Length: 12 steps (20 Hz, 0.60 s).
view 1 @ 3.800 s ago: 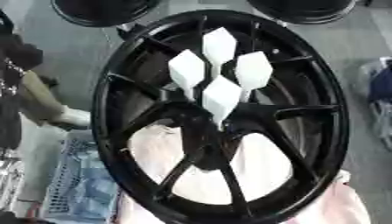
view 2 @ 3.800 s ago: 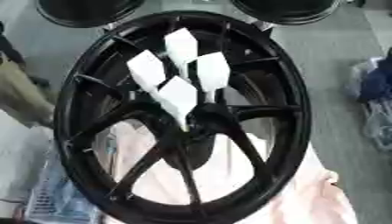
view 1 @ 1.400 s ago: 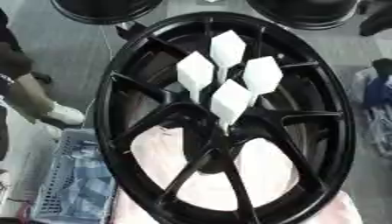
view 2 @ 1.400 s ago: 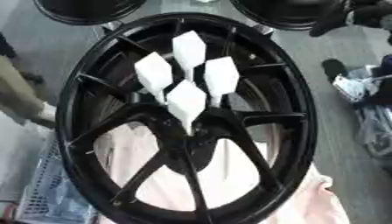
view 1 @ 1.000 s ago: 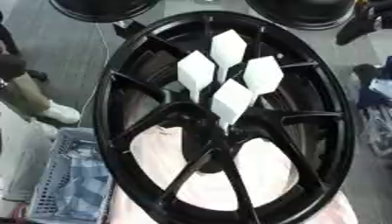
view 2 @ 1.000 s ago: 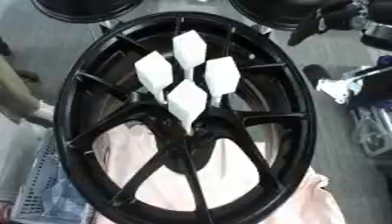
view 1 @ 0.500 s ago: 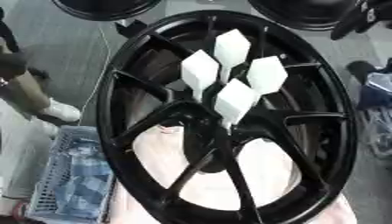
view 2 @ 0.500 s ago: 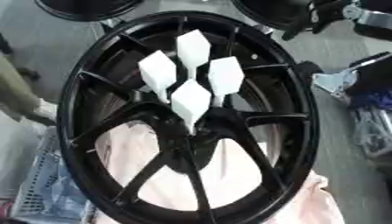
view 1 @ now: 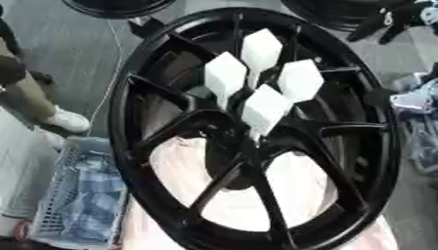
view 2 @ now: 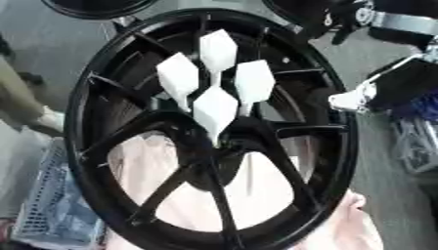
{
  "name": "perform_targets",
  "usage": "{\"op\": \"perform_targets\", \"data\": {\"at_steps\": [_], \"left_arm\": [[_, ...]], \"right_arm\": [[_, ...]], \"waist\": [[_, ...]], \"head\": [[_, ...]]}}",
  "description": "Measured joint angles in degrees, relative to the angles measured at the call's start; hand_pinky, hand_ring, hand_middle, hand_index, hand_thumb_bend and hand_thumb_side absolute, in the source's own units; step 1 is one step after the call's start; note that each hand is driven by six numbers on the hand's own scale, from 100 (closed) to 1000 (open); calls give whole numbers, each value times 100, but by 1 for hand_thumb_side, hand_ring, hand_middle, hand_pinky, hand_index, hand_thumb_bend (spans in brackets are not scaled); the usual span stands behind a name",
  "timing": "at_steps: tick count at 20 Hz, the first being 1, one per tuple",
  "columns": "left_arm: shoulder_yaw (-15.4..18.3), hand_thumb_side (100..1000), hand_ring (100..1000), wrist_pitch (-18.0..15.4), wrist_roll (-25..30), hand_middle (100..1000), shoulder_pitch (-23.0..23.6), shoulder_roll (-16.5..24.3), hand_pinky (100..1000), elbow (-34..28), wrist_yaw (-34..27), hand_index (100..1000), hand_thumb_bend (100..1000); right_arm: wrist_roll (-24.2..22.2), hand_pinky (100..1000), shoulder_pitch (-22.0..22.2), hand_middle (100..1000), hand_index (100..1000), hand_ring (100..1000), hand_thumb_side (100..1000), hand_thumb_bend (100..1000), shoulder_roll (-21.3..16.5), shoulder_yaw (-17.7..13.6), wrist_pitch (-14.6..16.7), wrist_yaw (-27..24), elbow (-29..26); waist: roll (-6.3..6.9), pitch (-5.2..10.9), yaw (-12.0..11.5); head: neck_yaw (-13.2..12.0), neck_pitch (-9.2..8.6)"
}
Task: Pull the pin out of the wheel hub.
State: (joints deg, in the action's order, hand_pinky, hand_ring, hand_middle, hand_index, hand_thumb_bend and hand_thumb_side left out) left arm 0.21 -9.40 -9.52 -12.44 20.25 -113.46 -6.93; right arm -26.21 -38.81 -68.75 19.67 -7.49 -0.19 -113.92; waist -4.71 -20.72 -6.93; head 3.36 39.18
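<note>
Right eye view shows your right hand [view 2: 346, 22] up in the far corner; you cannot tell if it is open. Four white pins [view 2: 215, 108] stand in the wheel hub [view 2: 224, 141]. Next, reach down and grab one.

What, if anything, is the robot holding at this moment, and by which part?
Nothing is held. The right hand is only entering at the upper right, apart from the four white pins, which stand untouched in the black wheel hub. No left hand shows.
</note>
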Motion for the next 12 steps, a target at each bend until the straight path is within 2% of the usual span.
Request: {"op": "perform_targets", "data": {"at_steps": [5, 12], "left_arm": [[-1, 735, 714, 7, 7, 624, -26, 0, 796, 0, -9, 762, 100], [-1, 737, 714, 9, 9, 624, -64, 1, 797, 0, -8, 761, 100]], "right_arm": [[-73, 775, -193, 821, 862, 887, 205, 475, 176, 77, -207, 87, 0], [160, 774, -379, 833, 863, 893, 188, 469, 341, 80, -493, 211, 0]], "waist": [[-40, -38, -71], [-114, -165, -172]], "head": [[24, 10], [68, 19]]}}
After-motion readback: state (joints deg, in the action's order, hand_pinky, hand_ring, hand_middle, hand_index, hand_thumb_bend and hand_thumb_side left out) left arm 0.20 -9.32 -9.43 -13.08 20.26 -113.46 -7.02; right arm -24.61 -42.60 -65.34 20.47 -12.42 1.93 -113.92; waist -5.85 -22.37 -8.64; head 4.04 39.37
